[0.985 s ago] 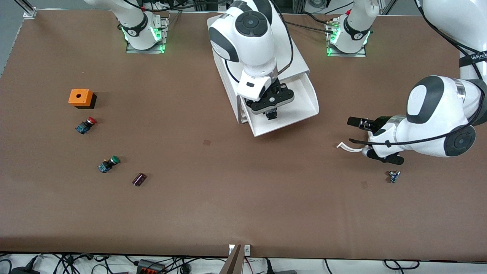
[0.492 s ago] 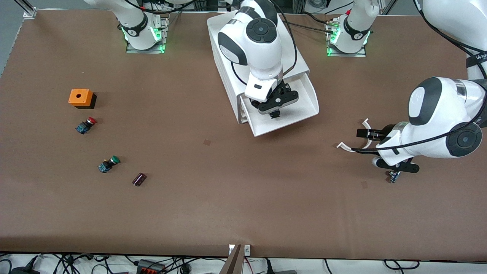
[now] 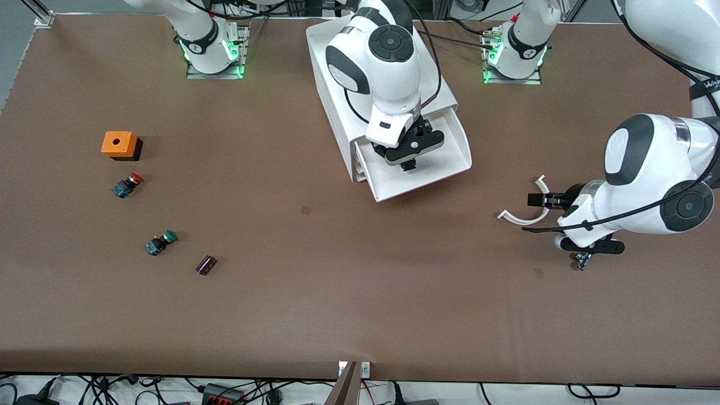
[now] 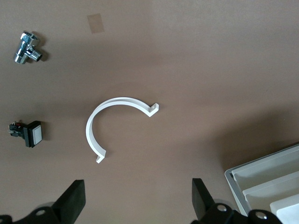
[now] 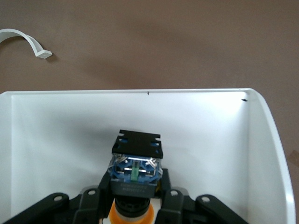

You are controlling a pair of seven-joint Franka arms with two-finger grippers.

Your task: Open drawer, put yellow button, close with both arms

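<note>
The top drawer of the white cabinet stands pulled open. My right gripper hangs over the drawer's inside, shut on the yellow button. In the right wrist view the button's black and blue body points at the drawer's white floor, and its yellow cap sits between the fingers. In the front view the gripper hides the button. My left gripper is open and empty over bare table toward the left arm's end, with its fingers spread wide in the left wrist view.
A white curved clip lies by the left gripper, with a chrome valve and a small black switch close by. Toward the right arm's end lie an orange box, a red button, a green button and a dark block.
My right gripper has moved with the yellow button farther in over the open drawer, toward the cabinet. My left gripper has shifted a little over the white clip.
</note>
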